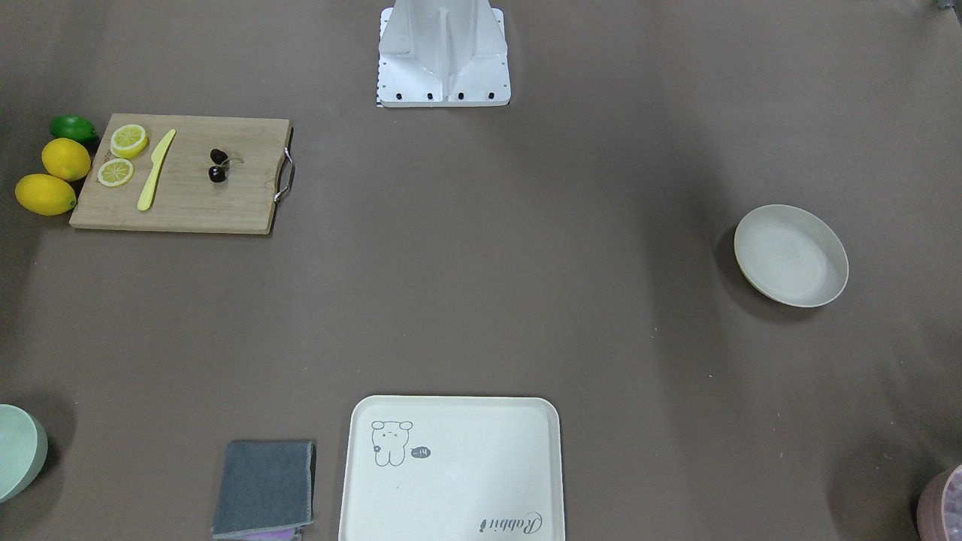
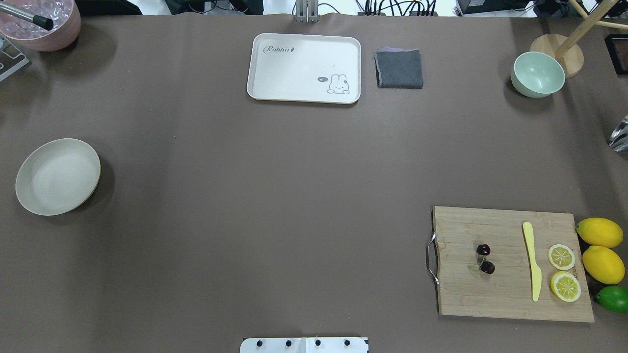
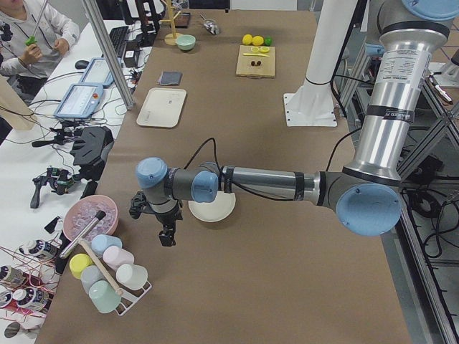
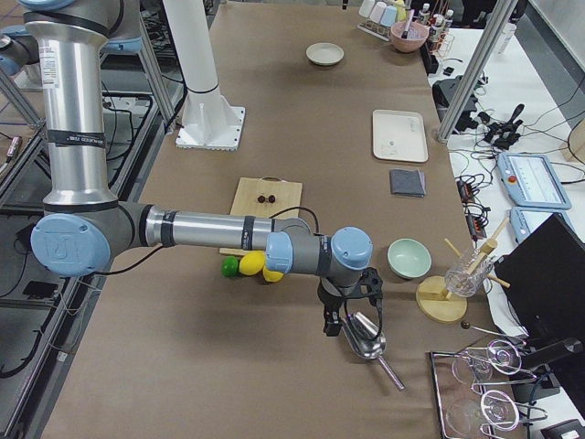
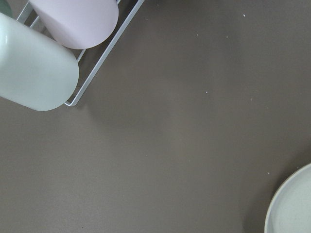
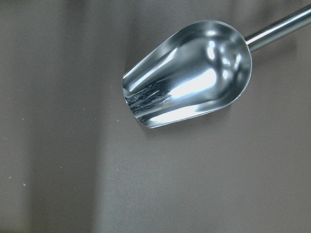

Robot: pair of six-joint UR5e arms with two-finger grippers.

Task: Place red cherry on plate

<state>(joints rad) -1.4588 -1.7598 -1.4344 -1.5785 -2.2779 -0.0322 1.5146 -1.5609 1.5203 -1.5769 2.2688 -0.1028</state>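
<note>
Left gripper and right gripper hang low, outstretched sideways; fingers wide open. Glossy dark-red cherry pair lies well apart from the 2.

Middle of the brown table is wide open. The dark red cherry pair sits on the wooden cutting board with bare wood all round; nearest clutter is the yellow plastic knife, apart from it toward the right edge. The round off-white plate sits alone by the left edge. A shiny steel scoop lies under my right gripper, and a wire rack of pastel cups stands near my left gripper.
</note>
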